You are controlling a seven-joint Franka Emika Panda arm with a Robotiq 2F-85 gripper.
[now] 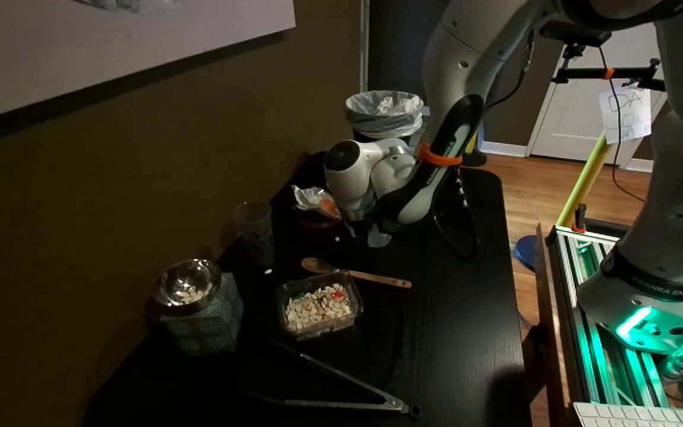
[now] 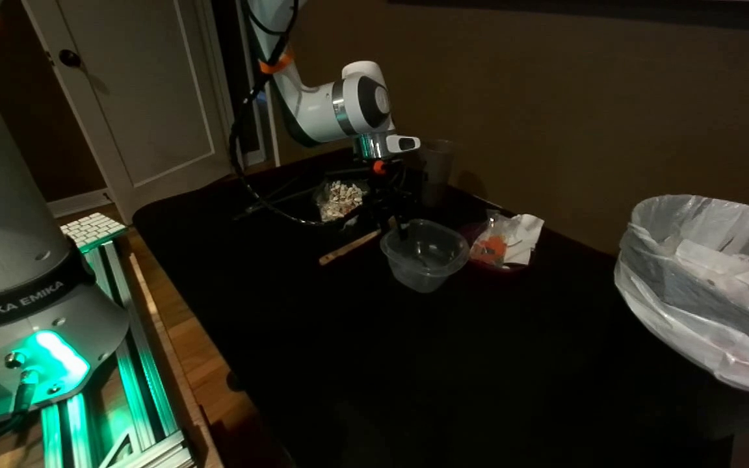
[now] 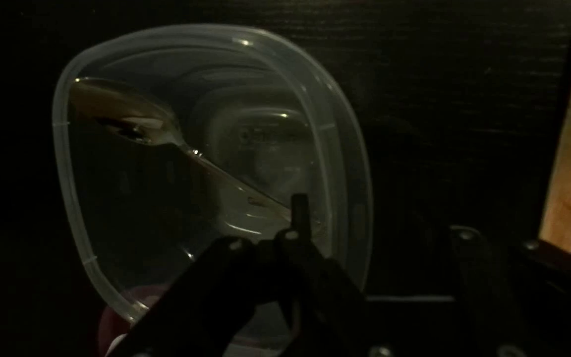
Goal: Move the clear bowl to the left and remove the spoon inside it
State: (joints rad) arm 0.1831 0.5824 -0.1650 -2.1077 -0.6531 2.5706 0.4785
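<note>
Toward the back edge of the counter [image 2: 348, 364], the bowl [image 2: 426, 270] sits holding the slanted spoon [image 3: 195, 153], with the gripper [image 3: 379, 228] parted, one finger [image 3: 300, 210] inside and one seemingly outside, presumably to let go of the bowl's side after the leftward shift

I read the bowl [image 2: 423, 276] as clear with a milky tint, the spoon [image 3: 166, 129] silvery with amber-brown reflections, the table [image 1: 466, 344] black. My arm [image 1: 463, 65] is white with orange bands [image 1: 438, 157], its base [image 1: 641, 326] lit green. Down the link I get a dark-spotted cup [image 1: 255, 231], a line-patterned grey box [image 1: 211, 326], a deep-red dish [image 1: 318, 223] and a tan wooden spoon [image 1: 377, 277].
</note>
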